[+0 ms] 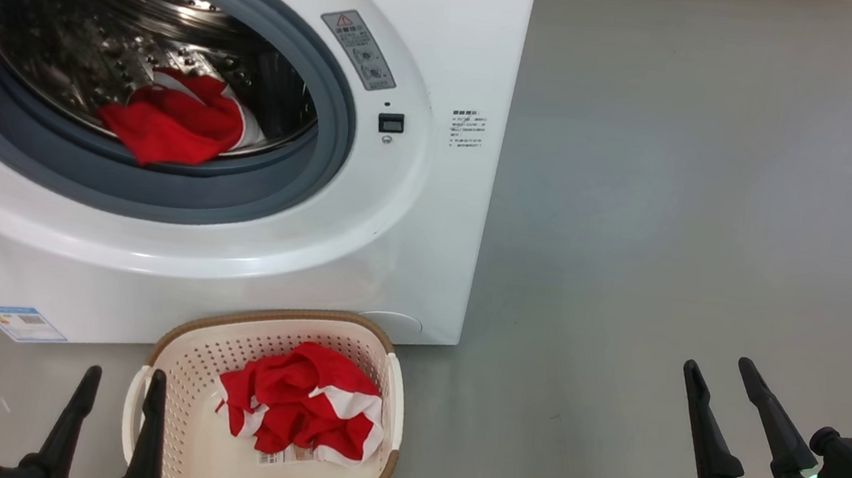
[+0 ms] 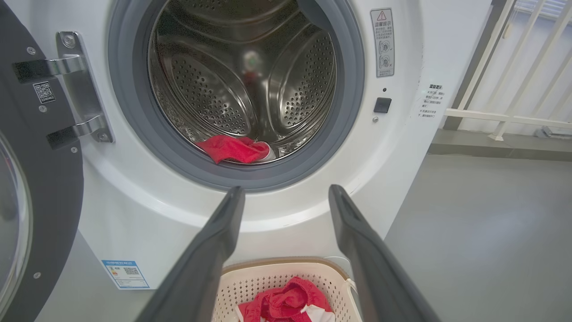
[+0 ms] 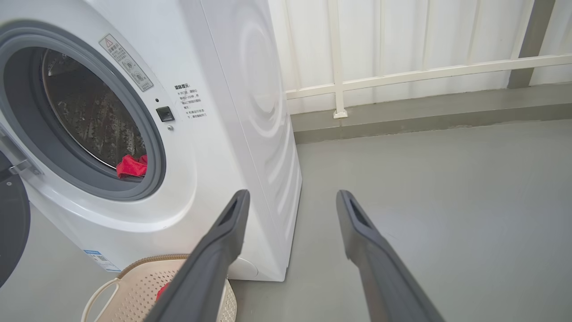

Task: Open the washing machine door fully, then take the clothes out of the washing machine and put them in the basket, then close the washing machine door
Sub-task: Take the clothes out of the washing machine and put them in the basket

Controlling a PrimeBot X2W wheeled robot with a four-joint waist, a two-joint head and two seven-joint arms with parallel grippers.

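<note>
The door [image 2: 49,188] stands open; one red garment [image 1: 305,408] lies in the basket [image 1: 227,319]; a second garment [image 1: 169,125] sits in the drum [image 1: 75,36]; the left gripper [image 1: 126,372] and right gripper [image 1: 717,365] spread wide, empty; closing the door is not yet done.

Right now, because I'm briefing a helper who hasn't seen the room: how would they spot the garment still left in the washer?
Start at the big white washing machine and look through its grey gasket into the steel drum. The red garment lies at the drum's front bottom. Unlike the red-and-white clothes in the cream basket on the floor, it is inside the machine.
</note>
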